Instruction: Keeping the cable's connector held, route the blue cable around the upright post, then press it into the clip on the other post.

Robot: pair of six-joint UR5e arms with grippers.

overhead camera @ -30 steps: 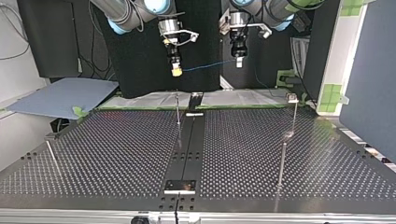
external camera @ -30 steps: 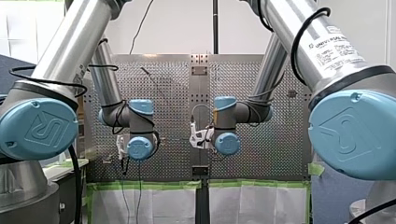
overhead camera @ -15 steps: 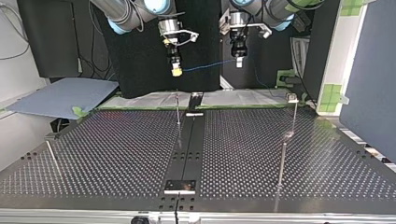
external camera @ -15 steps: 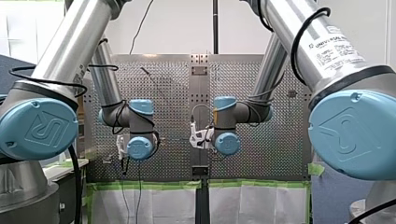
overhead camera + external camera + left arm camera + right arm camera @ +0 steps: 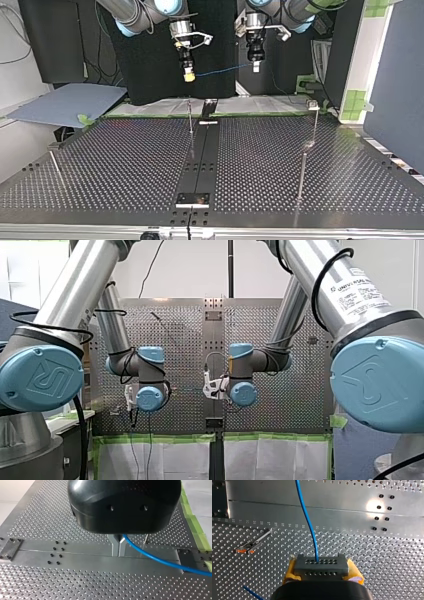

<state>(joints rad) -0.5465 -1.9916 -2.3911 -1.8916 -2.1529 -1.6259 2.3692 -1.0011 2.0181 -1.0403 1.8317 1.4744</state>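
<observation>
Both grippers hang well above the table [image 5: 115, 165], inward of its edge on the arms' side, with the cable [image 5: 222, 70] strung in the air between them. The right gripper [image 5: 188, 75] has its yellow pads [image 5: 290, 571] clamped on the grey connector [image 5: 320, 566], the end the task wants kept in hand. The cable leaves the connector's face and runs straight ahead toward the other arm. The left gripper [image 5: 118, 546] has its metal fingers nearly together, pinching the cable further along. That draws the span between the two fairly straight, so it can be steered as a line rather than a loose loop. Held this high, the span clears the tops of the posts.

The thin post [image 5: 190, 117] stands near that same edge, beside the table's middle strip [image 5: 200, 160] and almost under the right gripper. A second post [image 5: 315, 122] stands toward the corner at the top view's right. It carries a small block [image 5: 313, 105] on top that may be the clip, though I cannot tell for sure. Routing looks not yet begun, since the cable touches neither post.
</observation>
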